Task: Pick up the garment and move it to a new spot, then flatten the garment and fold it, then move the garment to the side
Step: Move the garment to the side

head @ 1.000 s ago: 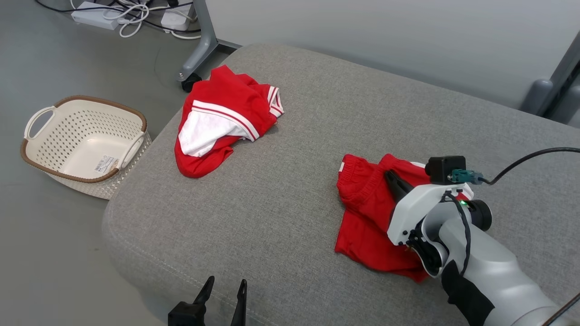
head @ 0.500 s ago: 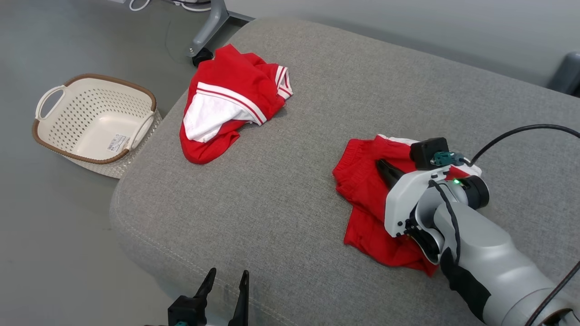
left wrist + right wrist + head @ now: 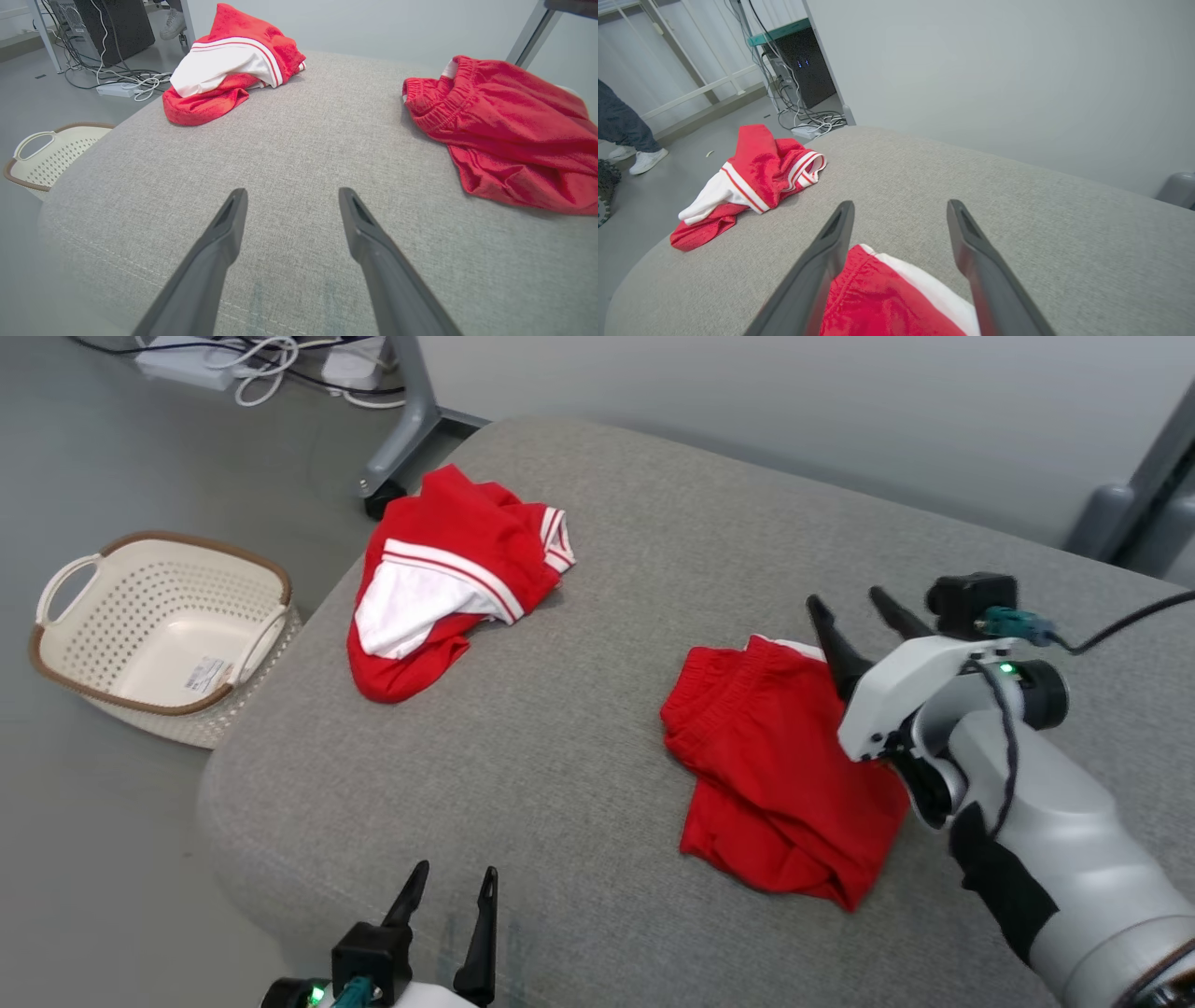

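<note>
The right pincer stands with its two dark fingers spread wide and grips nothing. The crumpled red fabric shorts with an elastic waistband lie just beneath and behind its tips on the grey upholstered cushion. The left pincer, equally wide and empty, hangs at the cushion's near edge, with the shorts well off to its right. A careless descent would likely pinch one layer only, dragging the bunched cloth into worse folds. The cream perforated plastic basket with a brown rim, on the floor far left of both pincers, holds only a label sticker.
</note>
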Motion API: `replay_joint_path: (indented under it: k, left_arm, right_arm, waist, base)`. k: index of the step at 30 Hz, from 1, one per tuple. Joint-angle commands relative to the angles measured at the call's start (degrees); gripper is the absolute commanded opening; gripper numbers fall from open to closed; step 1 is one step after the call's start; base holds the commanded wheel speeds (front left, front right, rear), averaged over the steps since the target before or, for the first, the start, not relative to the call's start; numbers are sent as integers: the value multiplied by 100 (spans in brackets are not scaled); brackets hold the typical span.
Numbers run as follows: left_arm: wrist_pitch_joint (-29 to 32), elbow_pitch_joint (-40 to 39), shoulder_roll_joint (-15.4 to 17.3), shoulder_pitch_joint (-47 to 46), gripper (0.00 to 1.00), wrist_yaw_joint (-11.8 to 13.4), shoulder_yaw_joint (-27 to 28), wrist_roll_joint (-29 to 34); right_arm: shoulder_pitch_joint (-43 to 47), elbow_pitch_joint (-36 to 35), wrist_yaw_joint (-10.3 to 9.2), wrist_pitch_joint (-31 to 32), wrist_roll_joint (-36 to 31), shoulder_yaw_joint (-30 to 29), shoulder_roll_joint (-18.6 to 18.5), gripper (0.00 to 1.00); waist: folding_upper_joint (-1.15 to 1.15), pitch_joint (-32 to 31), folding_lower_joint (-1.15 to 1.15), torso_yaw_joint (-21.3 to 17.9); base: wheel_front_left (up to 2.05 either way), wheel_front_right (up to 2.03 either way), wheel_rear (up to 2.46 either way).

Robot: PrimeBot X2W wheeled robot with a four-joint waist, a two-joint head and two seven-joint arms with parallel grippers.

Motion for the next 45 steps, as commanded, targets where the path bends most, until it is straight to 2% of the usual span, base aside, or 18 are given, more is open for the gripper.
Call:
replay_joint_path:
  k: [1,5,9,12,15,23,34,40,45]
  left_arm:
    - [-2,-85,13,-159,100,23,79,75]
    - [-2,-218,25,-152,100,26,287,190]
    - [-2,-258,19,-72,100,-29,487,350]
    - [-1,-258,20,26,100,-60,640,436]
    - [-2,-218,21,112,100,-108,749,512]
    - [-2,-90,21,384,100,-196,938,641]
    - [-2,43,19,326,100,-267,991,648]
    - [-2,82,20,244,100,-309,739,615]
    - [-2,124,19,158,100,-343,550,625]
  right_arm:
    - [317,-194,-2,-26,-311,-372,-227,100]
    - [1094,-1215,-1,-29,-1460,-1778,-390,100]
    - [2241,-2263,-1,-30,-2649,-3058,-172,100]
    - [2923,-2906,-2,-31,-3220,-3677,22,100]
    - [3512,-3306,-1,-30,-3498,-3965,147,100]
    - [4330,-3624,-1,-31,-2891,-3568,132,100]
    - [4497,-3724,-1,-31,-2668,-3222,141,100]
    - [4267,-3533,-1,-31,-2239,-2566,142,100]
    - [3817,-3096,-1,-31,-1422,-1994,131,100]
  waist:
    - [0,-159,0,-340]
    - [0,-313,0,-709]
    - [0,-499,0,-1057]
    - [0,-631,0,-1295]
    - [0,-769,0,-1498]
    - [0,-976,0,-1960]
    - [0,-1014,0,-2218]
    - [0,-903,0,-1947]
    - [0,-722,0,-1484]
  base:
    - [0,0,0]
    - [0,0,0]
    - [0,0,0]
    - [0,0,0]
    - [0,0,0]
    - [0,0,0]
    - [0,0,0]
    - [0,0,0]
    - [0,0,0]
